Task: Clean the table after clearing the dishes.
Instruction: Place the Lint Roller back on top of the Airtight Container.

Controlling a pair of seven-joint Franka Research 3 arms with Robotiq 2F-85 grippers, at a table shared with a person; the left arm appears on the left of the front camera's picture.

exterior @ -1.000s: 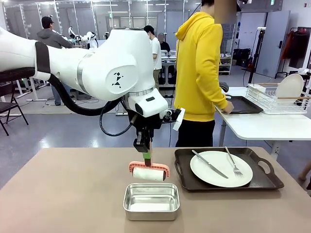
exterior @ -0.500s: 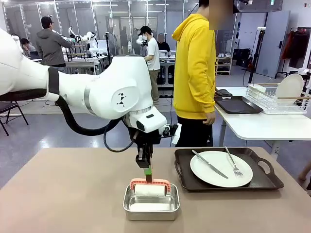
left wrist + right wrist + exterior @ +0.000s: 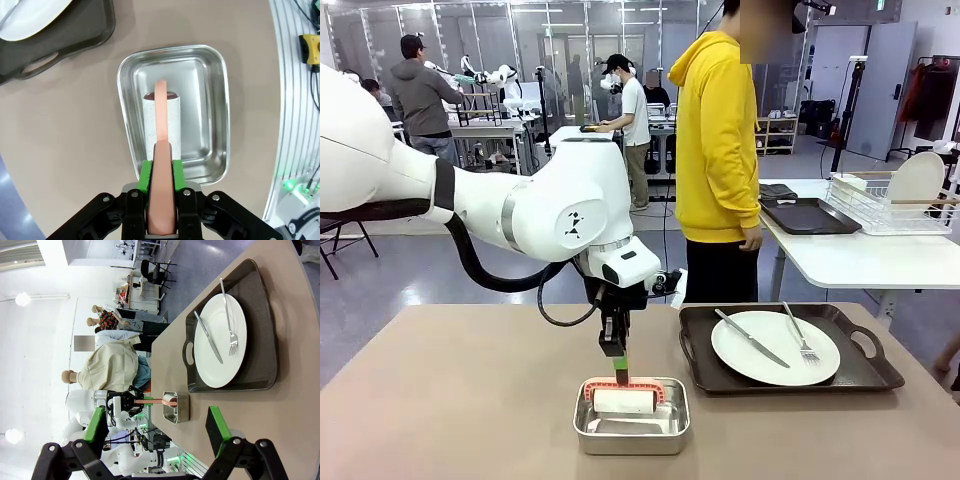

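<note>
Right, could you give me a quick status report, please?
Left gripper shut on lint roller, head in steel pan. Right gripper open, empty. Tray with plate, knife, fork on table.

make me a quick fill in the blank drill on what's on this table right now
1. The left end effector is shut on the pink handle of a roller whose white roll sits inside the steel ____.
2. On the white plate lie a knife and a ____.
3. The plate rests on a dark handled ____.
4. The right end effector is ____.

Missing words: pan; fork; tray; open.
</note>
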